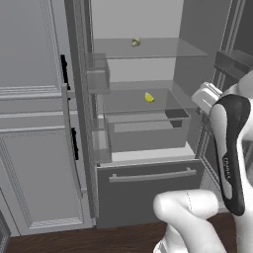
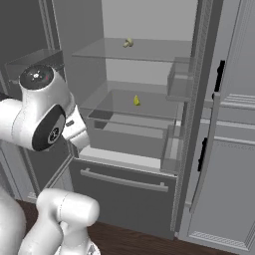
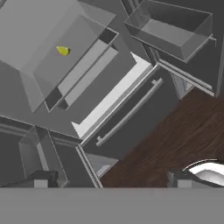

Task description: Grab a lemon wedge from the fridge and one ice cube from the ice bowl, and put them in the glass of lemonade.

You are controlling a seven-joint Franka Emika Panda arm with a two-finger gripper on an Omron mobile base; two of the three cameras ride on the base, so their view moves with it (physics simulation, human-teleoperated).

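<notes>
Fridge [image 1: 148, 188] is wide open and the wedge [image 1: 149, 97] sits on the middle glass shelf [image 1: 123, 101], around 10 o'clock in the hand view. Gripper [image 3: 111, 181] is spread wide, holding nothing. It's such a tiny piece that I'd worry about clipping the shelf's lip or nudging the wedge backwards.

light: even, dim grey (rendered) | shadows: faint | blur: slight | glare: none

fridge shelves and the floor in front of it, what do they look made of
Fridge shelves: look like clear glass or plastic, since the back wall shows through them and the lemon wedge sits on one. Floor: dark brown wood look, with faint grain streaks; being rendered, it could equally be laminate.
</notes>
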